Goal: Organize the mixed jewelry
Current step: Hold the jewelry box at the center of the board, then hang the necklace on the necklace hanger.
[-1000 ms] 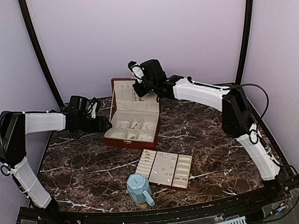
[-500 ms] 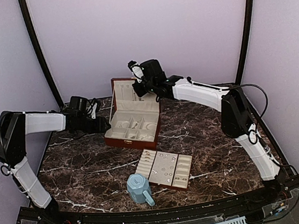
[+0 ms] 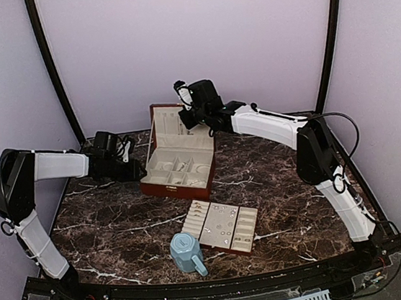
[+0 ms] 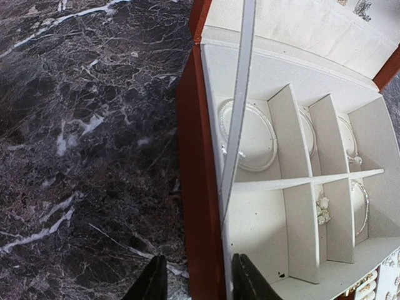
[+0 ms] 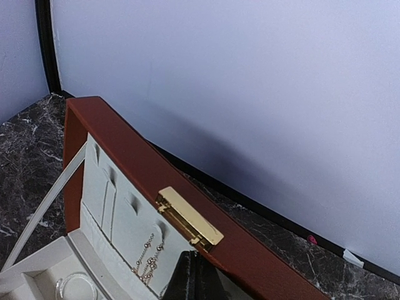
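**Left hand closing in on the box wall**

So over the last second my left gripper [image 4: 200,282] has narrowed a fair bit and slid a touch closer to the jewelry box [image 3: 178,173]. In the left wrist view its fingers now straddle the box's brown side wall at the bottom middle of the frame. One is over the inside and one is outside, with a sliver of gap on the outer side, so the jaws are part open and not pinching yet.

My right gripper [image 5: 195,280] hasn't budged. Its fingers are fully together at the bottom of its view, by the raised lid [image 5: 119,150] just under the gold clasp [image 5: 189,216]. Can't tell if it's touching.

A silvery hoop [image 4: 247,128] sits in the box compartment at the centre of the left wrist view. Small silvery bits [image 3: 222,226] lie on the tray [image 3: 247,226], lower centre of the top view. My guess is I'm steadying the box before any real sorting.
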Tool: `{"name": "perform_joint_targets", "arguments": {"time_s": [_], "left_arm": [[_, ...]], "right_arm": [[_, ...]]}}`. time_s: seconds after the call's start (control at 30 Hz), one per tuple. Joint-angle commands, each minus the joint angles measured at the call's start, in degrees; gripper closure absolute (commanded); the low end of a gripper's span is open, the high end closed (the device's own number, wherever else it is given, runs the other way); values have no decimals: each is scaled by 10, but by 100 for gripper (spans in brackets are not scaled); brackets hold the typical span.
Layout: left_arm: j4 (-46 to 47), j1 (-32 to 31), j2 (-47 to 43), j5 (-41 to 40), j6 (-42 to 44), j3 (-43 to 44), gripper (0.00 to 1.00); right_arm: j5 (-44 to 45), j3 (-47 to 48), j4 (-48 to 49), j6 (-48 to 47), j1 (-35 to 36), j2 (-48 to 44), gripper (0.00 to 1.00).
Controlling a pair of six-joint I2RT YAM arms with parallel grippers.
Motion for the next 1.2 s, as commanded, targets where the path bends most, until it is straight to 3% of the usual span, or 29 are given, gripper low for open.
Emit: {"name": "perform_joint_targets", "arguments": {"time_s": [0.0, 0.47, 0.73, 1.17], "left_arm": [[-9, 0, -4, -3, 2, -8, 62], [-8, 0, -3, -5, 1, -13, 67], [-10, 0, -1, -14, -1, -15, 63], [-10, 0, 2, 6, -5, -25, 82]], "right_arm": [[38, 1, 28, 15, -9, -5, 100], [-36, -4, 46, 11, -9, -10, 100], [-50, -2, 52, 9, -9, -9, 100], [-33, 11, 51, 7, -9, 1, 100]]}}
